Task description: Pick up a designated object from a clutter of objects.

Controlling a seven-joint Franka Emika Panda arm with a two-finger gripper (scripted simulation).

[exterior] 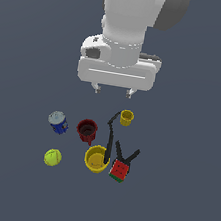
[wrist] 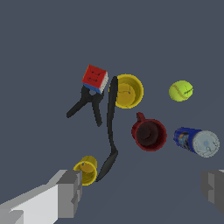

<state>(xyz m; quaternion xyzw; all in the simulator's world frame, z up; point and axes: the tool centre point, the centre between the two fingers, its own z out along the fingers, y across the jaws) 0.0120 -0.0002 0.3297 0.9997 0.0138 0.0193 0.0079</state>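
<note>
The designated object, a small blue can (exterior: 57,122) with a silver-grey lid, stands at the exterior view's left of the clutter; it also shows in the wrist view (wrist: 196,141). My gripper (exterior: 113,90) hangs open well above the group, nearer the small yellow cup (exterior: 126,117) than the can, holding nothing. Its grey fingers (wrist: 70,192) frame the wrist view, wide apart. The dark red mug (exterior: 86,130) sits just beside the can on the exterior view's right.
A yellow bowl (exterior: 96,159) with a long black tool (exterior: 109,137) leaning in it sits below the mug. A red cube (exterior: 119,170) lies on a black clamp (exterior: 126,155). A yellow-green ball (exterior: 53,157) rests below the can.
</note>
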